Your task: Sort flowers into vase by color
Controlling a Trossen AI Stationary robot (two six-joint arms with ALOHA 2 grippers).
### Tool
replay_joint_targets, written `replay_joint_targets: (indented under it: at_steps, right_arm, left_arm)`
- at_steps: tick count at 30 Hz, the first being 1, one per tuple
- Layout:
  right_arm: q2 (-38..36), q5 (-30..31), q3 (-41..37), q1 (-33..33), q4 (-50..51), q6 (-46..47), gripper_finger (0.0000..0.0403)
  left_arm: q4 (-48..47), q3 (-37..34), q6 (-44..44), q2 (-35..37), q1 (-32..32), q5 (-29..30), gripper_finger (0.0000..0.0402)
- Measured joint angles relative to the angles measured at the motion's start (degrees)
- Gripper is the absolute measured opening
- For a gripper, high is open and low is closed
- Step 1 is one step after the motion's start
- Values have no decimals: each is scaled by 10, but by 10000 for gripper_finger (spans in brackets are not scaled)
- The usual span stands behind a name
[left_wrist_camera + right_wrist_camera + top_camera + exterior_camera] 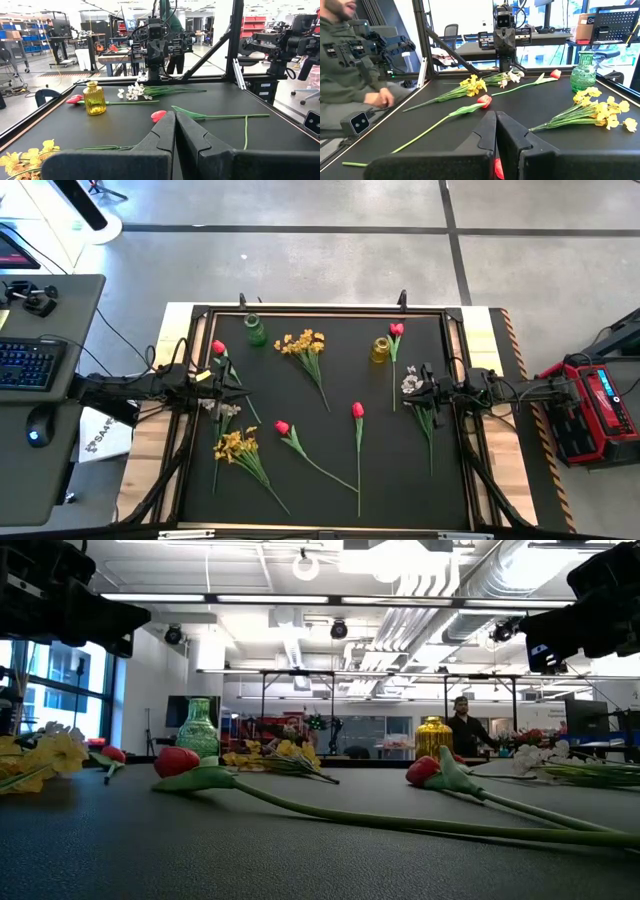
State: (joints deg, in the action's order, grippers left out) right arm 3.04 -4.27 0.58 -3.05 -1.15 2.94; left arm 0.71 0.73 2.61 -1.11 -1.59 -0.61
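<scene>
A green vase (255, 330) and a yellow vase (380, 350) stand upright near the table's far edge. Flowers lie flat on the black mat: red tulips (218, 348) (396, 330) (282, 427) (357, 410), yellow bunches (303, 342) (236, 445), and white sprigs (410, 385) (222, 408). My left gripper (243, 392) (175, 122) hovers at the mat's left side, fingers shut, holding nothing. My right gripper (412, 387) (496, 122) hovers at the right side beside a white sprig, also shut and holding nothing. In the low view both arms show only as dark shapes high above the table.
A raised frame (462, 330) runs round the mat, with upright posts at the near corners. A person (350, 60) sits beyond the table's near side, and another person (465, 725) stands far off in the room. Bare mat lies along the near edge (420, 490).
</scene>
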Motion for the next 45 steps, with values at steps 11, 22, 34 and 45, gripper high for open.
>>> replay_joint_targets:
  at_steps: [11, 22, 34, 45]
  right_arm:
    - [0, 0, 0, 0, 0, 0, 0]
    - [0, 0, 0, 0, 0, 0, 0]
    - [0, 0, 0, 0, 0, 0, 0]
    - [0, 0, 0, 0, 0, -1, 0]
  left_arm:
    - [0, 0, 0, 0, 0, 0, 0]
    - [0, 0, 0, 0, 0, 0, 0]
    - [0, 0, 0, 0, 0, 0, 0]
    - [7, 0, 40, 0, 0, 0, 0]
